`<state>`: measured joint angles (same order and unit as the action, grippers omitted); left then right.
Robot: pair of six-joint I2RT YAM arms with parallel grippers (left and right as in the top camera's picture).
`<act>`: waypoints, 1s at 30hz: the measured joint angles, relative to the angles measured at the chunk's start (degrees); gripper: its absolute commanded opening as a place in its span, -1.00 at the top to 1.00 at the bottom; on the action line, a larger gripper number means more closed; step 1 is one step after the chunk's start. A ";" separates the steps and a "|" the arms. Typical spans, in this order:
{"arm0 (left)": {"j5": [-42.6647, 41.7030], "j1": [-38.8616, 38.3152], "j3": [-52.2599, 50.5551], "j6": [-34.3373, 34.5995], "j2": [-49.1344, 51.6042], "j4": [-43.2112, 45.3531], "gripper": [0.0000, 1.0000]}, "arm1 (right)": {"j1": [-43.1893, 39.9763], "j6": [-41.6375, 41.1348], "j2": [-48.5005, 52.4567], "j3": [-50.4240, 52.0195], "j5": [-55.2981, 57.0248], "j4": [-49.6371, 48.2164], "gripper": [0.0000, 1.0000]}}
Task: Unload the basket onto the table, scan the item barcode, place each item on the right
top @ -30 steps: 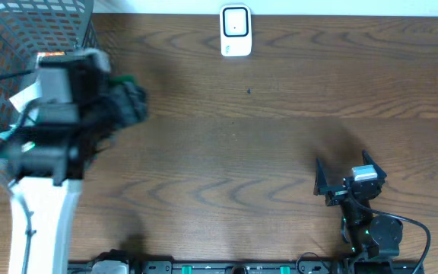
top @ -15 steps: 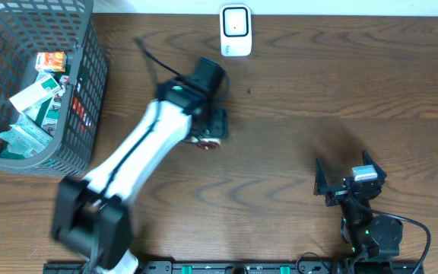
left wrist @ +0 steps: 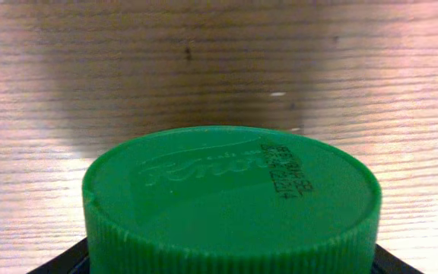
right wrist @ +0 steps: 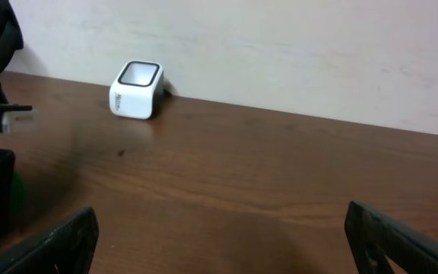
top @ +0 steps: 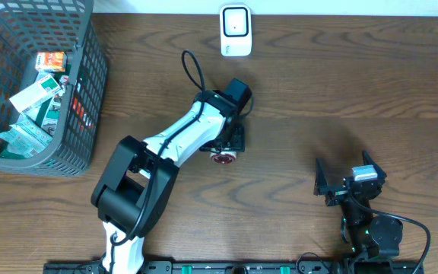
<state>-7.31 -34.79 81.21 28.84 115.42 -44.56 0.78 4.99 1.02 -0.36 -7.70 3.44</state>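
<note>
Hanging clamped in the jaws of the left arm (top: 177, 137), the green-capped container (left wrist: 230, 202) sits over mid-worktop (top: 318, 91), well short of the white scanner (top: 235, 30) at the far edge. Pickup looks done; presenting its barcode likely remains. The right arm (top: 363, 205) rests nearby, jaws apart and empty. A basket (top: 86, 114) of goods stands left.

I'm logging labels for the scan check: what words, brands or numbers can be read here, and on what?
On the green cap: embossed script starting "F", the rest unclear.
Also on the green cap: printed code lines, too blurred to read.
On the boxes in the basket: print too small to read.
On the white scanner: no readable text.
</note>
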 measured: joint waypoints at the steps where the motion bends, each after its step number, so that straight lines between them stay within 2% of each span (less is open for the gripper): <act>1: 0.00 -0.24 0.00 0.22 0.00 0.13 -0.47 | 0.00 0.00 0.00 -0.02 0.00 0.00 -0.98; 3: -0.02 -0.81 0.00 0.90 0.00 0.11 -0.66 | 0.00 0.00 0.00 -0.02 0.00 0.00 -0.99; 6: -0.07 -1.75 0.00 1.33 0.00 0.11 -0.84 | 0.00 0.00 0.00 0.00 0.00 0.00 -0.99; 30: 5.75 -1.57 0.72 -1.07 -2.45 1.49 -0.89 | 0.00 0.00 0.00 0.00 0.00 0.00 -0.99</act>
<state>-1.56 -36.36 81.93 27.77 112.97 -43.07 0.78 4.99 1.02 -0.36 -7.70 3.44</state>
